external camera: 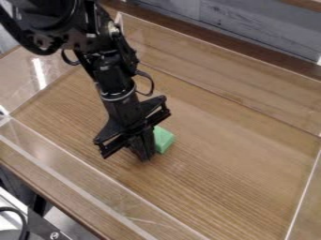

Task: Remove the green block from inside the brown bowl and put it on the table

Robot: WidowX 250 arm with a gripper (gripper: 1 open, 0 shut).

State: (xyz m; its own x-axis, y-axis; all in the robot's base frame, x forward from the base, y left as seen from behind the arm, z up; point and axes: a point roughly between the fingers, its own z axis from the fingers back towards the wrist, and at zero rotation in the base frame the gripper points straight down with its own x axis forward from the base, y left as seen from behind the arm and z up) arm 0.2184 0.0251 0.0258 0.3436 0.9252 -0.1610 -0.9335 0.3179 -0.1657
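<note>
Views: you have one camera only, so nothing is shared between two views.
Position: it sits high, off one corner of the table, outside the clear acrylic walls.
Facing: you look down and diagonally across the tabletop.
Nearness: middling; the arm enters from top left and the tabletop fills most of the frame.

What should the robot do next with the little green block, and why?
Probably leave it where it is. The green block already looks down on the table, with the shut pincer low against it and no bowl in view, so there is nothing left to release.
</note>
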